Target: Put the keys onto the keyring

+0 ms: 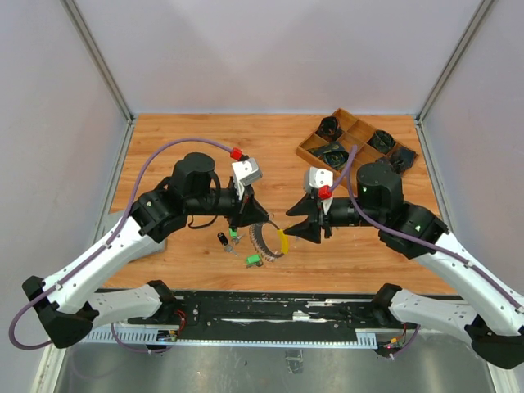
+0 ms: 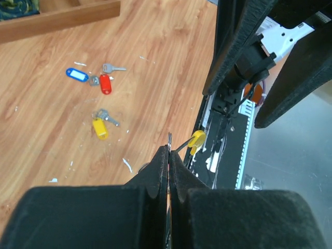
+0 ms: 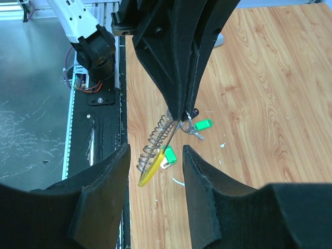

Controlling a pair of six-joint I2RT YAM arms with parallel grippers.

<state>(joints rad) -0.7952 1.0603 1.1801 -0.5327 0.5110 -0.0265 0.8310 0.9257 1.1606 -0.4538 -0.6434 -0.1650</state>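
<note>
**Table** (image 1: 164, 147): wood top and work surface. A compartment tray (image 1: 318, 131) of dark parts sits at the far right and looks to have no role in the task.

**Left gripper** (image 1: 246, 219): over the table's middle, fingers pressed together on the wire of the keyring.

**Right gripper** (image 3: 155, 150): facing the left one from just beside it. Its fingers are apart and hold nothing, and the ring's free end lies between them in the wrist view.

**Keyring** (image 3: 155, 136): silvery coil held by the left gripper above the near-centre of the table. Its yellow piece (image 3: 151, 168) hangs at the end toward the right gripper.

**Keys**, loose: blue key (image 2: 78, 74), red key (image 2: 105, 83) and yellow key (image 2: 99, 128). All three lie flat on the wood, well apart from the ring and toward the tray side. Not threaded.

**Keys**, uncertain: one green key (image 3: 202, 124) sits close under the left fingertips and a second green tag (image 3: 167, 155) lies beside the yellow piece. Whether either is on the coil or merely lying beneath it cannot be told.

**Progress**, as a judgement: early to middle. The ring is secured and presented, at least three keys are left to load, and the free gripper must fetch each one.
</note>
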